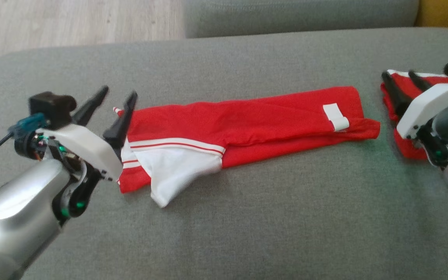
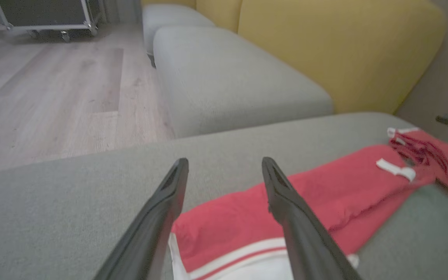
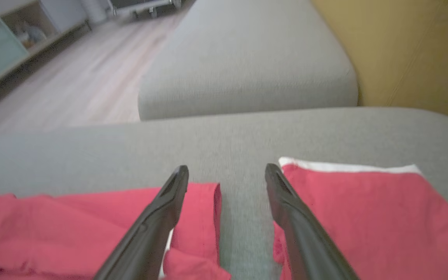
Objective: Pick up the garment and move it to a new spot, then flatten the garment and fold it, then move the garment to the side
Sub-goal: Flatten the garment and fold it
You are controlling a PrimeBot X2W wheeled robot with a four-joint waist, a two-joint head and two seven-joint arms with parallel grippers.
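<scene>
Smooth red fabric garment (image 1: 255, 120) with a white panel and white-red stripes lies as a long, narrow, folded strip across the middle of the grey woven sofa seat (image 1: 247, 225). The striped end is toward the seat's left edge, and a small white rectangular tab (image 1: 336, 116) sits near the other end. Cloth is soft, lightly creased, flat on the seat.

Left gripper (image 1: 118, 93): dark tapered fingers spread apart, empty, over the garment's left end.

Right gripper (image 1: 399, 74): fingers spread, empty, above the grey gap between the garment's right end and a second folded red cloth with a white edge (image 1: 408, 149) at the seat's right edge.

Pale wood plank floor (image 1: 72, 23) lies beyond the seat, and a yellow padded backrest (image 2: 325, 50) stands behind it.
</scene>
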